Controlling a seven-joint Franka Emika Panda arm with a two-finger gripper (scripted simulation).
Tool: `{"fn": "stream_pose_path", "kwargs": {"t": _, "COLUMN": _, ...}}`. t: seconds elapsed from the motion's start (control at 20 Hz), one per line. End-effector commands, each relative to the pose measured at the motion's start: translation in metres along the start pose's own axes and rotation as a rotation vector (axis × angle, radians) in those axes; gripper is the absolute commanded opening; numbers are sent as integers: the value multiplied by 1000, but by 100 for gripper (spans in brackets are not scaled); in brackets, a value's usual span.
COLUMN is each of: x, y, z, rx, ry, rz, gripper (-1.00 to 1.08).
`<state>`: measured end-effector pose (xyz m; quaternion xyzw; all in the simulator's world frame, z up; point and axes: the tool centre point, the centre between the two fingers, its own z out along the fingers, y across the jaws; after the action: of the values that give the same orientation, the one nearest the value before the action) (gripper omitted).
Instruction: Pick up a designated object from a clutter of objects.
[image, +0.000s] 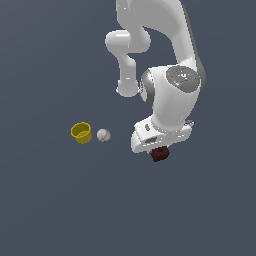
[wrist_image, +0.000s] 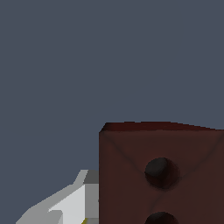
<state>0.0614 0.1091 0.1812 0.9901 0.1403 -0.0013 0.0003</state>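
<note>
The designated object, a dark red-brown block (image: 160, 154), is held between my gripper's fingers, just below the white hand. In the wrist view the block (wrist_image: 162, 175) looms very close, and two dark round holes show on its facing side. The hand hides my fingers in the exterior view but one shows at the lower left of the wrist view, closed against the block's side. Of the clutter, a yellow cup (image: 81, 132) and a white baseball (image: 103, 135) sit apart on the exterior view's left.
The white-grey shape just beside the block in the wrist view is my gripper's finger, with a hint of something yellow beyond it. The dark blue-grey floor (image: 50, 210) stretches all around.
</note>
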Motion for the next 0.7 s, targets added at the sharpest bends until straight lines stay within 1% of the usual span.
{"fn": "stream_pose_path", "kwargs": {"t": 0.0, "x": -8, "y": 18, "z": -27, "rx": 0, "ry": 2, "rz": 0, "gripper": -100}}
{"fn": "stream_pose_path", "kwargs": {"t": 0.65, "x": -48, "y": 109, "z": -158, "rx": 3, "ry": 3, "rz": -1, "gripper": -100}}
